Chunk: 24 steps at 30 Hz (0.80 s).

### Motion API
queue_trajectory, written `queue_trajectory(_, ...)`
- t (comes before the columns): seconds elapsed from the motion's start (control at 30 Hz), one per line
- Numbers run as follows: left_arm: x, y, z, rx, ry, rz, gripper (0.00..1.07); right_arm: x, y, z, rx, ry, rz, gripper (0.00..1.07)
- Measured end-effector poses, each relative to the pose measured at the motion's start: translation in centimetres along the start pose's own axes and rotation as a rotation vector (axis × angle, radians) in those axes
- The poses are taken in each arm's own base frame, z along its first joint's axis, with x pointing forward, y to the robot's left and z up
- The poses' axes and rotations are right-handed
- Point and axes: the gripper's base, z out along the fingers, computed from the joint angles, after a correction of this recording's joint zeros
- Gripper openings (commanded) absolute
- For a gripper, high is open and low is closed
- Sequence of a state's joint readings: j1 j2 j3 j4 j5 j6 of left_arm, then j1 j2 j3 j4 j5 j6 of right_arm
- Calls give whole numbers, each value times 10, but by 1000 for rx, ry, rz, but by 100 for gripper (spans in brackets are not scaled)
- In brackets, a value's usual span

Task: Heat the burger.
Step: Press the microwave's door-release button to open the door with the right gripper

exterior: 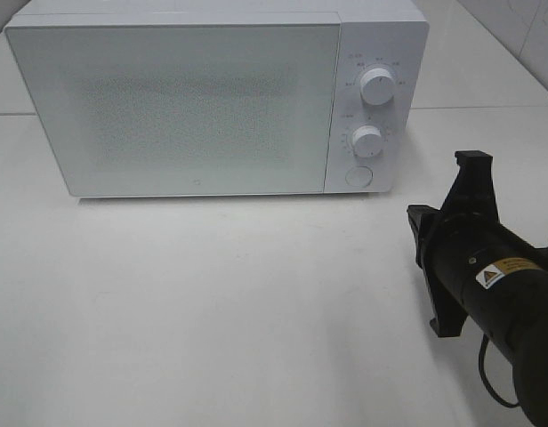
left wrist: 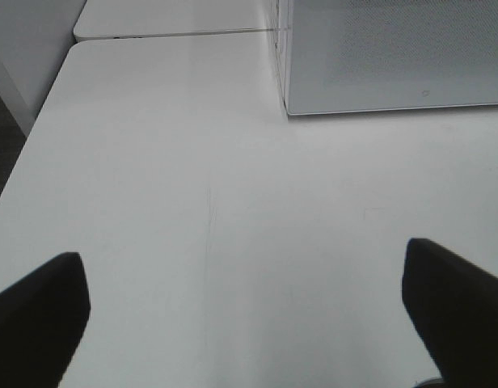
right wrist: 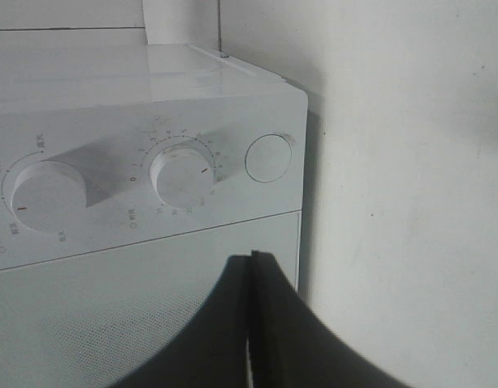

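— While the white microwave [exterior: 194, 98] fills the upper left with its door shut, where's the burger?
— Can't see it in any view. The right gripper [right wrist: 251, 263], lower right of the overhead frame, is pinched closed on nothing. The left gripper [left wrist: 245, 283] is spread wide over the table [left wrist: 192, 162].

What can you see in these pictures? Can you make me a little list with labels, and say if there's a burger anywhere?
oven: boxy white microwave at the back of the white table
door: shut, inside hidden
controls: upper round white knob, lower round white knob, round white button underneath
burger: not in sight in any view
left gripper: open, holding nothing, above the table
right gripper: shut, empty, in front of the microwave's control side
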<state>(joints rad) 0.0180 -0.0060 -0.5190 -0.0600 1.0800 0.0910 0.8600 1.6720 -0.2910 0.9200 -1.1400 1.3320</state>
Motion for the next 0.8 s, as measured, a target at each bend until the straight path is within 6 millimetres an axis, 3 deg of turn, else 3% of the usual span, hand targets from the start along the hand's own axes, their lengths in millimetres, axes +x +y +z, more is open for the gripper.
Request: queue_trajectory(0.8,0,0,0,0,0,0,98,9,-5,93,52,-3,25,0)
